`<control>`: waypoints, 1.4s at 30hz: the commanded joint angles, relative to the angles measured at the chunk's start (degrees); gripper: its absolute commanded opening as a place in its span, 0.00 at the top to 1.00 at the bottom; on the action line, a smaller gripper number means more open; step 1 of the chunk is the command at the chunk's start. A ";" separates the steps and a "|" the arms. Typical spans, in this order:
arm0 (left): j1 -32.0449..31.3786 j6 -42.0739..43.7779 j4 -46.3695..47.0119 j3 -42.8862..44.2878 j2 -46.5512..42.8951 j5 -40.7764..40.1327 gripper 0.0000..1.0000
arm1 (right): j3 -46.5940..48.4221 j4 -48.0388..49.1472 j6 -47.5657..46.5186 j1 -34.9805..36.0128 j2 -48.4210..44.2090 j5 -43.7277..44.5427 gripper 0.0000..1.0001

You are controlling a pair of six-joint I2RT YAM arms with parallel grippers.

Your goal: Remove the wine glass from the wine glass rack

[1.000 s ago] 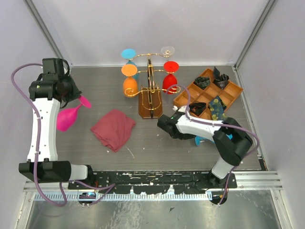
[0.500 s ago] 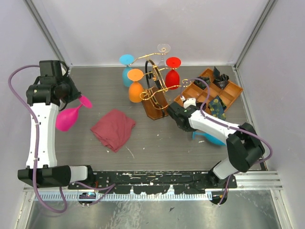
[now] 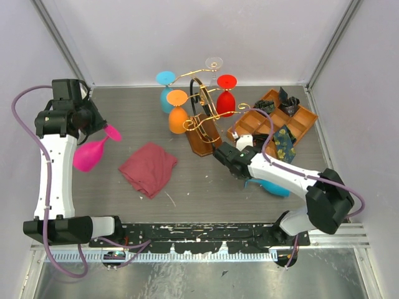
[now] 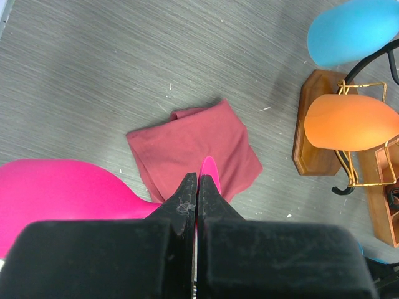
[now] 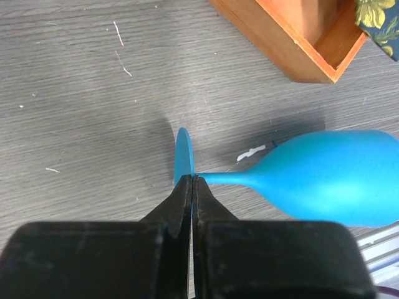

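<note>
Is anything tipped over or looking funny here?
Yes. The blue wine glass is sideways beside the wooden tray, its foot pinched in the shut right gripper. The pink wine glass hangs sideways from the left gripper too.

The upright wine glass rack (image 3: 199, 138) has curly gold wire arms, a dark hoop and a brown wooden base. Its hanging glasses are light blue (image 3: 165, 78), orange (image 3: 176, 119), red (image 3: 225, 103) and clear (image 3: 214, 62).

At eight o'clock of it is a hot-pink wine glass (image 3: 89, 154), and at four o'clock a bright blue wine glass (image 3: 274, 187).

The crumpled maroon cloth (image 3: 148, 168) lies on the grey wood-grain table (image 3: 124, 106).

At three o'clock, the orange-brown compartmented wooden tray (image 3: 304, 118) holds a dark folded napkin with a yellow flower print (image 3: 285, 142).
</note>
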 commanded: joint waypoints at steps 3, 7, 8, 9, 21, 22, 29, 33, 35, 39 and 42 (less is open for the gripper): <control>0.14 -0.03 1.87 -1.85 -0.83 1.64 1.00 | -7.12 -0.66 10.59 0.49 -9.76 -4.49 1.00; 0.17 -0.42 2.36 -2.28 -0.79 2.65 1.00 | -9.07 -0.47 11.13 -2.44 -15.16 -5.81 1.00; 0.12 -0.51 2.45 -2.28 -0.76 2.78 1.00 | -9.16 -0.03 10.09 -4.26 -15.49 -6.71 1.00; 0.11 -0.60 2.49 -2.25 -0.76 2.93 1.00 | -9.25 0.57 8.97 -5.94 -15.53 -7.64 1.00; 0.11 -0.61 3.02 -3.01 -2.87 3.79 1.00 | -2.87 11.04 -6.88 -27.99 -6.27 -13.47 1.00; 0.11 -0.61 2.95 -2.91 -2.95 3.83 1.00 | -2.23 12.04 -8.20 -29.26 -5.14 -13.71 1.00; 0.12 -0.51 2.82 -2.55 -2.62 3.97 1.00 | 1.96 17.85 -14.48 -36.56 2.27 -16.26 1.00; 0.12 -0.52 2.96 -2.64 -2.53 4.30 1.00 | 5.89 20.50 -16.75 -38.19 6.06 -17.52 1.00; 0.12 -0.54 2.94 -2.64 -2.53 4.35 1.00 | 8.40 21.38 -17.73 -38.49 8.28 -17.36 1.00; 0.11 -0.26 2.86 -2.81 -2.69 4.23 1.00 | 14.67 21.66 -19.35 -38.84 12.64 -16.38 1.00; 0.02 -0.09 2.82 -2.87 -2.90 4.19 1.00 | 18.82 21.60 -20.24 -40.19 15.30 -16.63 1.00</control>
